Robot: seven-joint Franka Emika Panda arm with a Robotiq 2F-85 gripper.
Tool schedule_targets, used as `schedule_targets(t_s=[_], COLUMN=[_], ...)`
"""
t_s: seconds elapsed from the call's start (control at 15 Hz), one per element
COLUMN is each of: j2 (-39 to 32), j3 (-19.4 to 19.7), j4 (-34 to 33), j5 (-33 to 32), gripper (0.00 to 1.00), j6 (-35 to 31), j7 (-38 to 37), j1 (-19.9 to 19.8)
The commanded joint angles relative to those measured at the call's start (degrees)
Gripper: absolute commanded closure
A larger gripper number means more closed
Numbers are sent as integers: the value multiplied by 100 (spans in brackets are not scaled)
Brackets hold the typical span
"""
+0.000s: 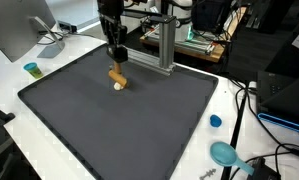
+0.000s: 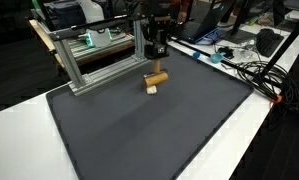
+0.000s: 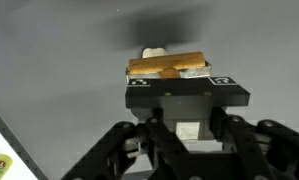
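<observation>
My gripper [image 1: 116,62] [image 2: 156,56] hangs over the far part of a dark grey mat [image 1: 119,135] [image 2: 149,135]. It is shut on a short brown wooden piece. The piece sticks out just below the fingers in both exterior views. In the wrist view the brown piece [image 3: 169,67] lies crosswise just beyond my gripper [image 3: 177,82], with a small white lump [image 3: 153,53] behind it. Its blurred shadow falls on the mat apart from it, so it seems to hang slightly above the surface. The fingertips themselves show pale grey just beyond the black gripper body.
An aluminium frame [image 1: 154,45] [image 2: 89,60] stands at the mat's far edge, close behind the gripper. A small teal cup [image 1: 31,69], a blue cap [image 1: 215,121] and a teal dish-like thing [image 1: 225,153] lie on the white table. Cables [image 2: 254,70] run along one side.
</observation>
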State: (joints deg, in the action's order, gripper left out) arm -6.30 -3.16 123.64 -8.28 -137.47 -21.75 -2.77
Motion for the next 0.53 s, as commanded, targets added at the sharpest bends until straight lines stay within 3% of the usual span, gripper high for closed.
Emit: schedule_targets(t_s=[0.0,0.2,0.33,0.47], j2=[-382,-392,-124,111], j3=[297,424,375,409], j4=[-573,-736,-683,-657], j5=[397,826,1417,1590], gripper=[79,79,79,79], j6=[247,547,872,1103], j7=[344,882,1599,1948], j1=[7,-92,-192,-190])
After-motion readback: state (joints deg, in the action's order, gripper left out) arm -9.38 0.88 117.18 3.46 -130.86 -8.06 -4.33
